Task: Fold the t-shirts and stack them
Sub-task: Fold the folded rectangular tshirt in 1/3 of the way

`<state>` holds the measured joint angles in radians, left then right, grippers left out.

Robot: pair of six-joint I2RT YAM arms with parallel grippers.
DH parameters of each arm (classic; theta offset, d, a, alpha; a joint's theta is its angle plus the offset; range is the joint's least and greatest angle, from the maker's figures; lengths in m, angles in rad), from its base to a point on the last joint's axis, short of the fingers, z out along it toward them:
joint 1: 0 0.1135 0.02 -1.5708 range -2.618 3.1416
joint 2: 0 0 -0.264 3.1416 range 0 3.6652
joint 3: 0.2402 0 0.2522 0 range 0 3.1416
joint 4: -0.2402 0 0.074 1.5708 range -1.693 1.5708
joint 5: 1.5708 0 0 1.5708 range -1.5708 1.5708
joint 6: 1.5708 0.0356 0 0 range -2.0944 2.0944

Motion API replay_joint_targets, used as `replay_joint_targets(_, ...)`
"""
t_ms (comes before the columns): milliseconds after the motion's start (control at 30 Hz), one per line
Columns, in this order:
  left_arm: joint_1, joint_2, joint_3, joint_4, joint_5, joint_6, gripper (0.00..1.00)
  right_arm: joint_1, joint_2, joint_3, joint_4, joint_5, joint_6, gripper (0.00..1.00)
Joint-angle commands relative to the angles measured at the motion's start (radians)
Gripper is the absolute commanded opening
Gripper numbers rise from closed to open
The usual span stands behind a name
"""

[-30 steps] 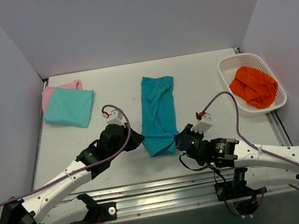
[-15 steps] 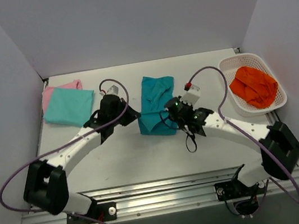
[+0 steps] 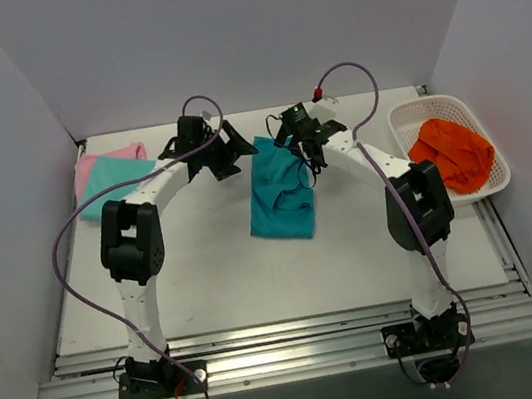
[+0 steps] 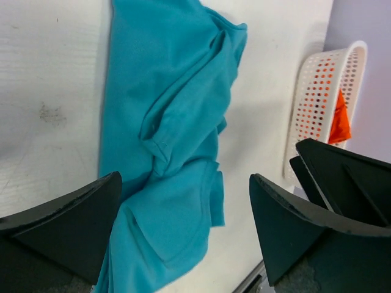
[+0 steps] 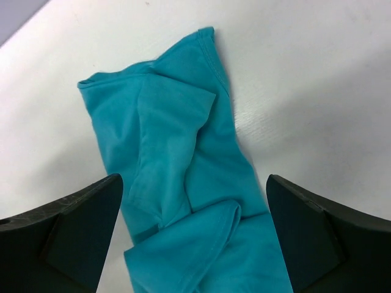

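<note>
One white table (image 3: 206,270) carries a deep teal shirt (image 3: 281,197), loosely folded at centre, and far left an aqua-mint shirt (image 3: 105,176) covering a pink shirt (image 3: 87,167) save its edge: three in all. Left gripper (image 3: 235,149) and right gripper (image 3: 286,135) hang over the teal shirt's far end, fingers spread, empty. Pale walls enclose the table; one lattice basket (image 3: 406,127) holds orange cloth (image 3: 451,155).

Left tool (image 4: 183,204), right tool (image 5: 195,213): jaws apart

Teal shirt (image 3: 282,202), aqua shirt (image 3: 112,175), pink shirt (image 3: 89,166), white basket (image 3: 433,100).
</note>
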<state>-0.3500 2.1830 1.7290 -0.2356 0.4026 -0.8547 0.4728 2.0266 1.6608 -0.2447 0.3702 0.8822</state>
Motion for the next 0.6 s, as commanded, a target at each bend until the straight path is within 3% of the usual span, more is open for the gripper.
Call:
replay_joint_targets(0, 0.042, -0.177, -0.007, -0.002, 0.074, 0.017, 0.94, 0.012, -0.17, -0.03, -0.084, 0.058, -0.031, 1.0)
replay_joint_targets(67, 0.057, -0.253, -0.113, 0.089, 0.076, -0.004, 0.94, 0.018, -0.268, -0.102, -0.045, 0.05, -0.023, 1.0)
replay_joint_targets(200, 0.042, -0.491, -0.465, 0.206, 0.001, -0.02, 0.94, 0.062, -0.472, -0.318, 0.01, 0.071, -0.005, 1.0)
replay_joint_targets(400, -0.01, -0.673, -0.73, 0.318, -0.105, -0.001, 0.94, 0.153, -0.661, -0.68, 0.177, 0.067, 0.058, 0.97)
replay_joint_targets(567, -0.032, -0.665, -0.848, 0.432, -0.111, -0.029, 0.94, 0.168, -0.629, -0.82, 0.311, 0.021, 0.104, 0.75)
